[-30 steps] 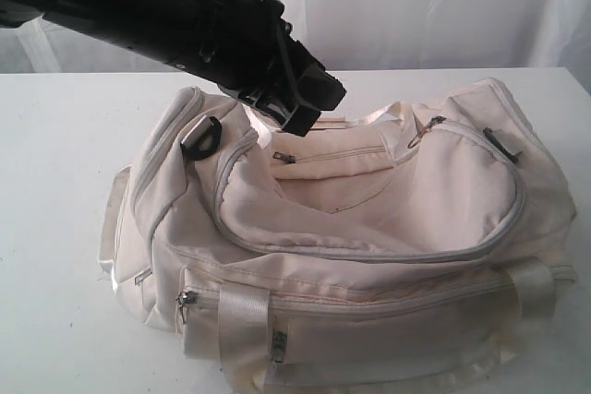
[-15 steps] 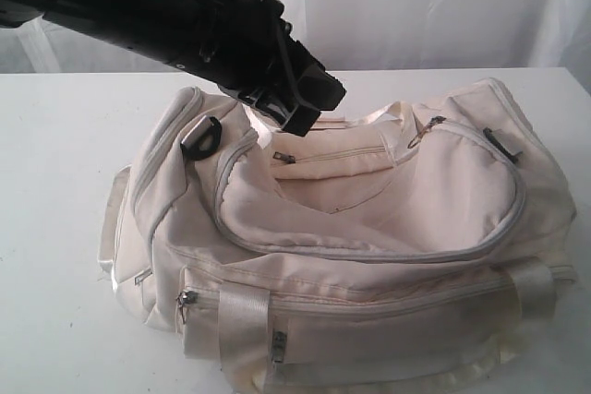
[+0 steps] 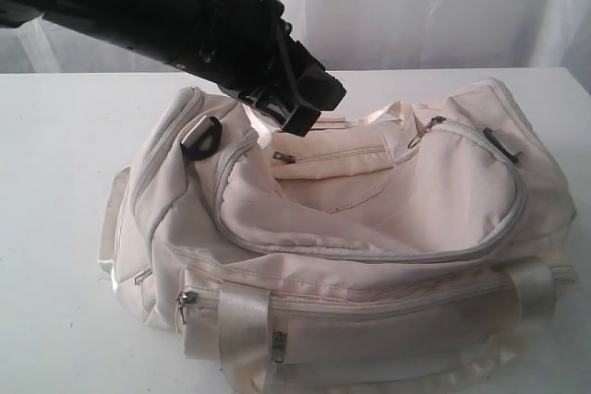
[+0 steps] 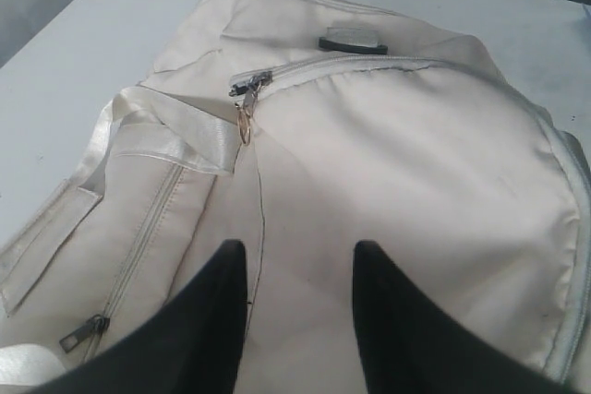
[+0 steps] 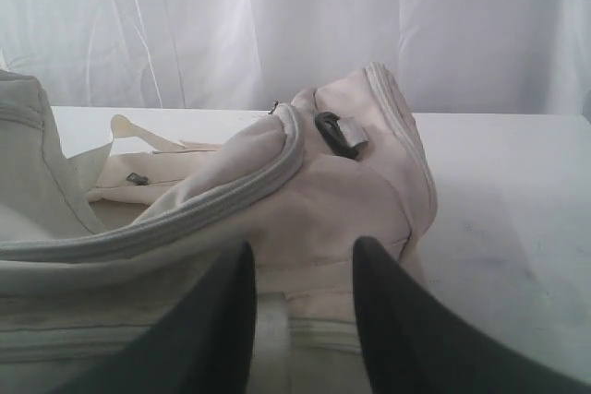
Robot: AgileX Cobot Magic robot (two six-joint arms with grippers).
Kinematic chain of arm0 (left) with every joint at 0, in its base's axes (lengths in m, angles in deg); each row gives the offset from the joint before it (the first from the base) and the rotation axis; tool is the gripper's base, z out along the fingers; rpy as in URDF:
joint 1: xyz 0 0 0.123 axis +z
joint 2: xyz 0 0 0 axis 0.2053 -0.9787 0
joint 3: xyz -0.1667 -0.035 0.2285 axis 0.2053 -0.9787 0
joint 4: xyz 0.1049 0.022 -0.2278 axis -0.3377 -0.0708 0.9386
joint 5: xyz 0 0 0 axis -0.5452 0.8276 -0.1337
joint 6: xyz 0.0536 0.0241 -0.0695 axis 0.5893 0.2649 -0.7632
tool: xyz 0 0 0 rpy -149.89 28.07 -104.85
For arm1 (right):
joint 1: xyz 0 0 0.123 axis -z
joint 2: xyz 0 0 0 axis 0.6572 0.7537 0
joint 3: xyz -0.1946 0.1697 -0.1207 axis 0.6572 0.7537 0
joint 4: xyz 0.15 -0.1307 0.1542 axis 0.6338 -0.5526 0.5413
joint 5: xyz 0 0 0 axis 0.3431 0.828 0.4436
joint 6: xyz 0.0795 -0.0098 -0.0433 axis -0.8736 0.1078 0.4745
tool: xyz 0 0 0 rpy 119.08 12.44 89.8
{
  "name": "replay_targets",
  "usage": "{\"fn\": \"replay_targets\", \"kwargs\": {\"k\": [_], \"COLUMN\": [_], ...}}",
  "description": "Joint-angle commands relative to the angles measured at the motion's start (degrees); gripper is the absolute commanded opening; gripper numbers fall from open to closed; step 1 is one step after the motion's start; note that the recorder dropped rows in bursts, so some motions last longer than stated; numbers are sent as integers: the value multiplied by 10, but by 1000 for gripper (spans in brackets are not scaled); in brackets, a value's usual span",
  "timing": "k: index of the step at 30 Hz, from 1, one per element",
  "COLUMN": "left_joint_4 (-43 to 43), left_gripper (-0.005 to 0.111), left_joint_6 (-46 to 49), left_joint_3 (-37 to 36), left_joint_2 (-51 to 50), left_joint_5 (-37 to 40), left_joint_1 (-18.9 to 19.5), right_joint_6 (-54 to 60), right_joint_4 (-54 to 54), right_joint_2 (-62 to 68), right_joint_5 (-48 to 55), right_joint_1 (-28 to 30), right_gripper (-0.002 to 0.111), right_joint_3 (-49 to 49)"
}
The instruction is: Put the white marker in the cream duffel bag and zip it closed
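Observation:
The cream duffel bag [image 3: 369, 209] lies lengthwise on the white table, and its grey top zipper curves around the flap. The white marker is hidden or out of view. My left gripper [image 3: 297, 115] hangs over the bag's back left top, near a webbing handle [image 3: 374, 119]. In the left wrist view that gripper [image 4: 300, 251] is open above the bag's cream fabric [image 4: 397, 145], and the zipper pull with its ring [image 4: 245, 113] lies well beyond the fingertips. My right gripper [image 5: 300, 251] is open and empty, low beside the bag's end [image 5: 351, 200]; the exterior view does not show it.
A white curtain [image 3: 443, 6] closes off the back of the table [image 3: 55, 182]. Black strap rings sit at the bag's ends [image 3: 200, 138] [image 3: 500, 146]. A front pocket zipper pull [image 3: 187, 299] and a small top pocket pull [image 3: 284, 158] are shut. The black left arm [image 3: 138, 6] crosses the upper left.

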Motion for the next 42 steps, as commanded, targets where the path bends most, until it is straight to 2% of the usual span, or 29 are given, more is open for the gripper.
{"fn": "replay_targets", "kwargs": {"k": [1,16,25,28,31,39,42], "left_joint_4": [6,6,0,-35,-60,-112,-123], "left_gripper": [43,43,43,43,43,43,43], "left_joint_6": [-3,-3,-3,-3,-3,-3,-3], "left_joint_3": [-4,-4,-4,-4,-4,-4,-5], "left_joint_2": [8,8,70,94,114,152,163], "left_joint_5": [5,5,4,1,-12,-9,-7], "left_joint_1": [1,1,0,0,0,0,0], "right_joint_6": [5,5,5,5,5,-15,-38], "right_joint_4": [1,1,1,1,-2,-21,-78], "right_joint_2": [-4,-4,-4,-4,-4,-4,-4], "right_joint_5": [-3,-3,-3,16,103,105,102], "right_joint_1": [2,2,2,2,2,2,2], "right_gripper": [34,34,34,34,34,34,34], "right_joint_3": [4,4,4,4,4,4,4]}}
